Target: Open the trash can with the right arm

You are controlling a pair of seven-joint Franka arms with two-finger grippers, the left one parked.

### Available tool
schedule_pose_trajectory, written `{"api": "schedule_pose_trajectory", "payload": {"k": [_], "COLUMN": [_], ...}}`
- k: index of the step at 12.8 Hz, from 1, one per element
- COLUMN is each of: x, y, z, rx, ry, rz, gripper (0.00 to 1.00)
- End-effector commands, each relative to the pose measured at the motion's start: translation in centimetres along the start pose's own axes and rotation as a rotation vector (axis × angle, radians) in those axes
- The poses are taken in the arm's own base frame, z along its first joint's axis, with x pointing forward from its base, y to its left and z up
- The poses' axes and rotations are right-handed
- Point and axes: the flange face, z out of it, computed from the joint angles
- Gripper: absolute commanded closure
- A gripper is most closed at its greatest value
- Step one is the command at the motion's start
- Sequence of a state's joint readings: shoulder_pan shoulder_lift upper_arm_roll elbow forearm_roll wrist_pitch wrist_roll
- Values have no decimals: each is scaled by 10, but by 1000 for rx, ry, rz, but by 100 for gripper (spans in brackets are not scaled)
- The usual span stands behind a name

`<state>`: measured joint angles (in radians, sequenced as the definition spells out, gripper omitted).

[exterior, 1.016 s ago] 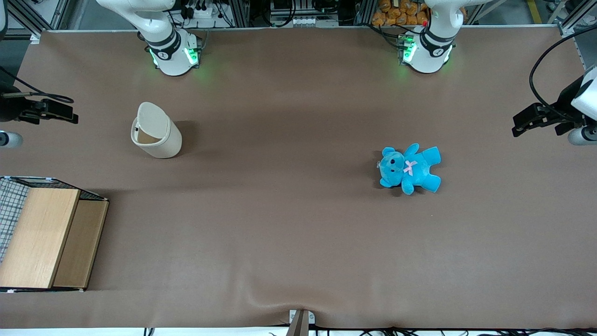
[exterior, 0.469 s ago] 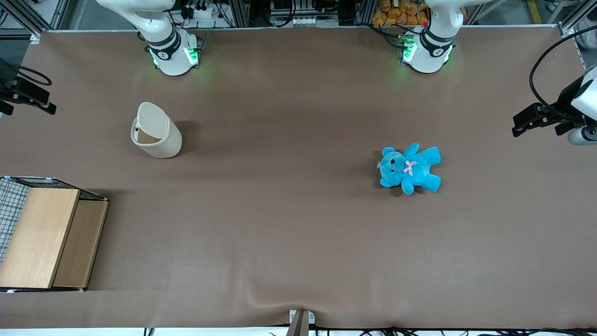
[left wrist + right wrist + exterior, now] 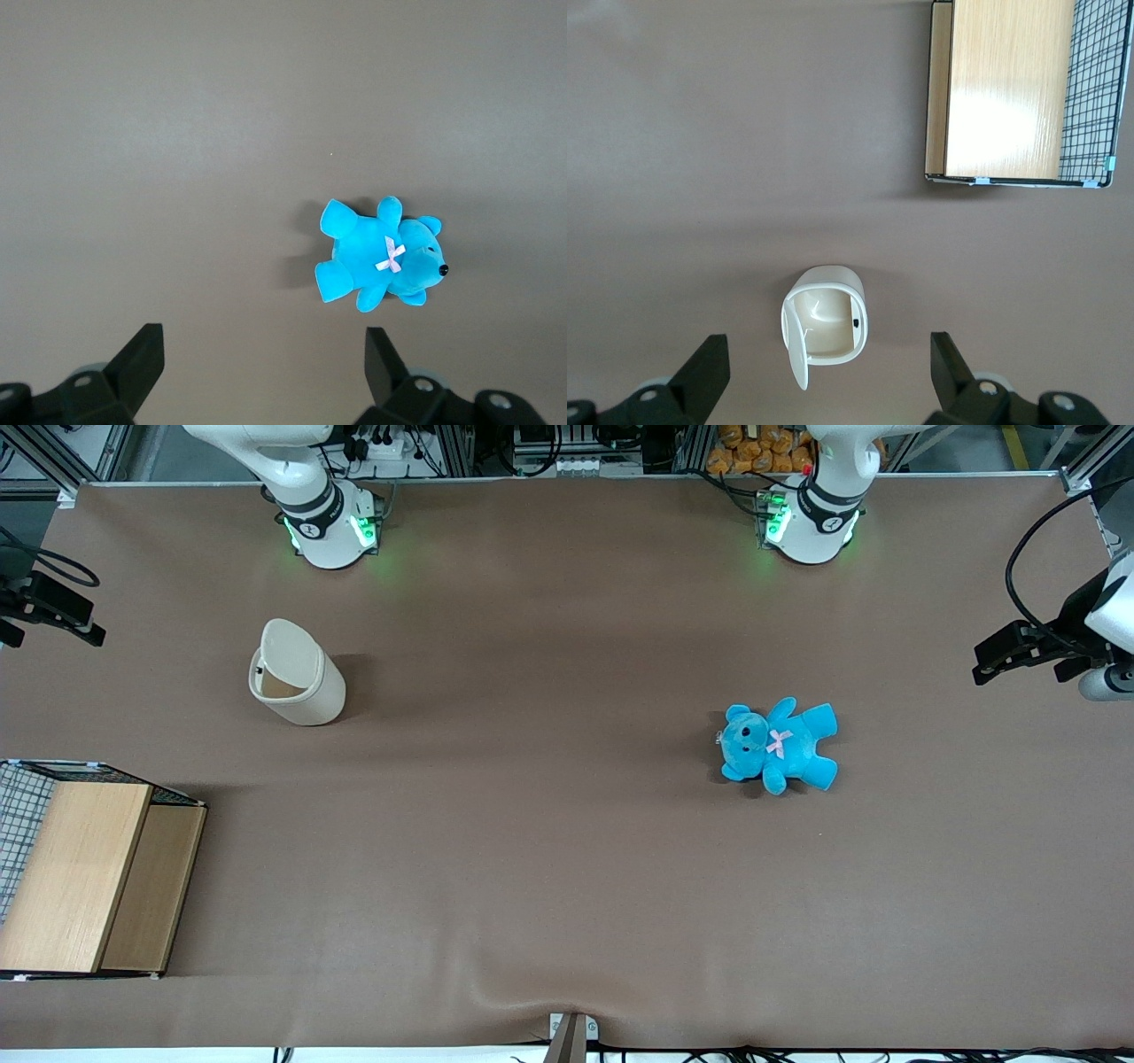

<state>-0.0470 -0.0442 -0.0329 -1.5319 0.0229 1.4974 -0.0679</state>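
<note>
Bin [image 3: 296, 673] upright on brown counter [image 3: 567, 850], toward working arm's end, lid [image 3: 796, 341] flipped up; inside bare in wrist view [image 3: 825, 316]. Wooden box [image 3: 84, 877] with wire mesh nearer front camera than bin. Blue teddy [image 3: 780, 746] toward parked arm's end. Tool [image 3: 53, 613] at counter's edge, well apart from bin, fingers [image 3: 704, 367] spread wide, holding nothing; barely shifted since half a second ago, lifted off from a second ago. No readable writing.

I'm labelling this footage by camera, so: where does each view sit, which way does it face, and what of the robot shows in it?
Front view: high over the table edge facing both arm bases; gripper at the working arm's end, trash can, teddy.
Right wrist view: looks down on the open trash can and wooden box; open gripper.
Left wrist view: looks down on the teddy.
</note>
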Motion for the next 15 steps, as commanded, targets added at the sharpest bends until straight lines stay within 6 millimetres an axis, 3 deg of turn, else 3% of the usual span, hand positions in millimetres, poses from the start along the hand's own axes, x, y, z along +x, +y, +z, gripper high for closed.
{"api": "schedule_pose_trajectory", "payload": {"k": [1, 15], "x": [-2, 4], "y": [-2, 1], "z": [-5, -5], "rx": [11, -3], "ry": [16, 22], "rz": [-2, 0], "gripper": [0, 0]}}
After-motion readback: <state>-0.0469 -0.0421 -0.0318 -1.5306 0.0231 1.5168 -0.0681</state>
